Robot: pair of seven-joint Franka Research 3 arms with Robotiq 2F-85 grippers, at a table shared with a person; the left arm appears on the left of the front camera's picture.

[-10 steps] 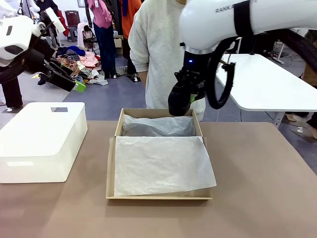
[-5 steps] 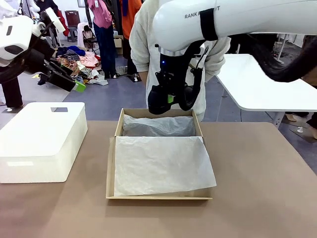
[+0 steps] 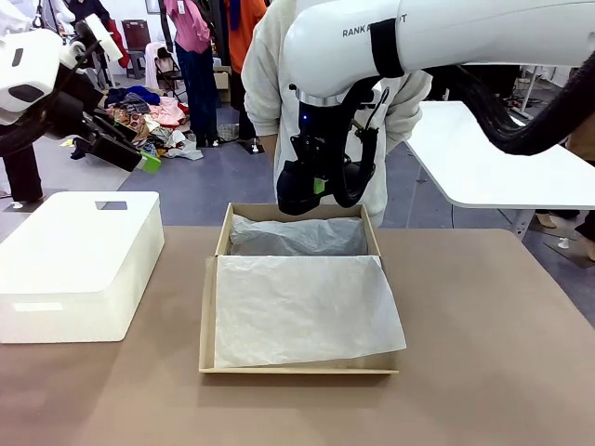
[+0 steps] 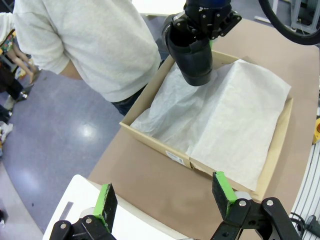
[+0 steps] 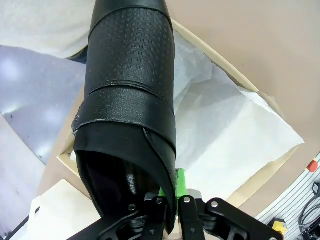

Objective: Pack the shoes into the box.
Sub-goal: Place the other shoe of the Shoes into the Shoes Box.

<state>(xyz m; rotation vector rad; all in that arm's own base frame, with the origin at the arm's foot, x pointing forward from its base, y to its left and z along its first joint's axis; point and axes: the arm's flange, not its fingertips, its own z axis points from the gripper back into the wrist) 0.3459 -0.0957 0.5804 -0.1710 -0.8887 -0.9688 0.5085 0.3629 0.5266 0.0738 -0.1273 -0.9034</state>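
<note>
My right gripper (image 5: 176, 189), clamped on the collar of a black dress shoe (image 5: 130, 90), has swung in above the rear of the tissue-lined cardboard shoebox (image 3: 223, 240); lowering looks next. A person (image 3: 279, 93) stands beyond. My left gripper (image 4: 165, 194) hangs wide, empty, well apart.

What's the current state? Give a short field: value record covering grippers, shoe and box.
right gripper: shut on the shoe, pinching the rim of its opening
shoe: black, held roughly level over the far end of the cardboard box, close to the person
cardboard box: open on the table, lined with white tissue paper
left gripper: open, raised at the left side, holding nothing
white plastic box: on the table, left of the cardboard box
task status: shoe not yet set down
</note>
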